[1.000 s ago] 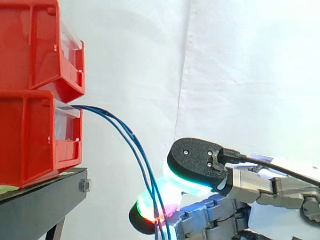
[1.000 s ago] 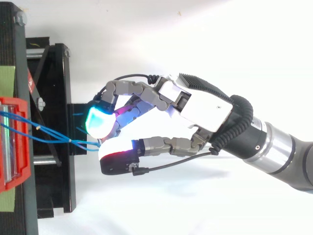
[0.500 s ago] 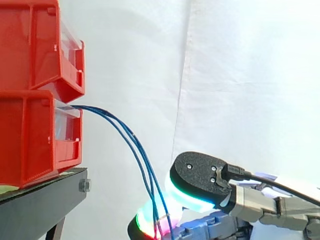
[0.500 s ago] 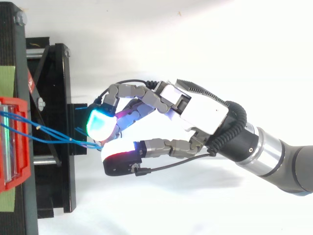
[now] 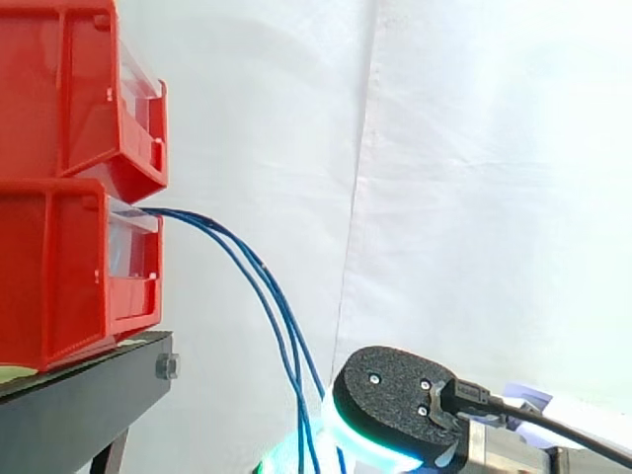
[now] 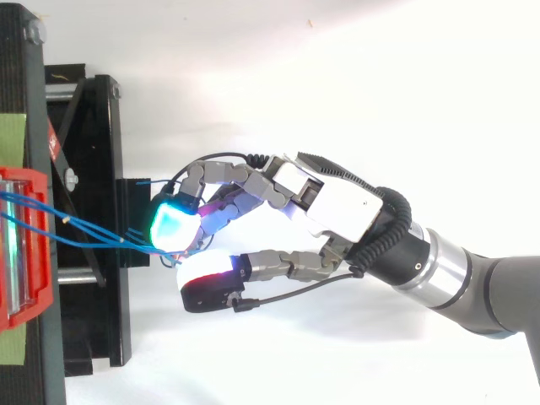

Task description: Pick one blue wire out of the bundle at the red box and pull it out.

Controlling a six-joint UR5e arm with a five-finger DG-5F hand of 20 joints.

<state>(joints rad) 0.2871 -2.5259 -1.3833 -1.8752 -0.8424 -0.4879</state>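
- The hand [image 6: 337,202] is only partly closed. Its pads [image 6: 173,224] glow blue-green. The thumb pad [image 6: 202,277] glows white and red, right next to them.
- The pads are squeezed close together, and the blue wires [image 6: 126,242] run right into the small gap between them. I think the hand has a pinch on the wires. I cannot tell if it holds one wire or more.
- It uses just its tips, most likely because the wires are so thin. A big grab would take the whole bunch.
- From the side, the hand [image 5: 395,405] is low down, well below the bins. The wires [image 5: 183,214] hang down to it in a long curve. I think a low grip like this lets it tug the wire down and away from the bin.
- The arm [image 6: 489,287] reaches in from the right, so the hand faces the bins.
- The wires come out of the front of the lower bin [image 5: 59,276], near its top lip. Their far ends are inside it, so no wire is out yet.
- From above, the wires are spread apart at the bin and come together near the hand.
- The lower bin sits on the black stand [image 5: 89,395], at the edge nearest the hand. The top bin [image 5: 69,89] is stacked on it.
- A white curtain [image 5: 474,148] hangs behind it all.
- The grab looks done, and the pull is the job now. Two wires may come out at once if both are pinched.
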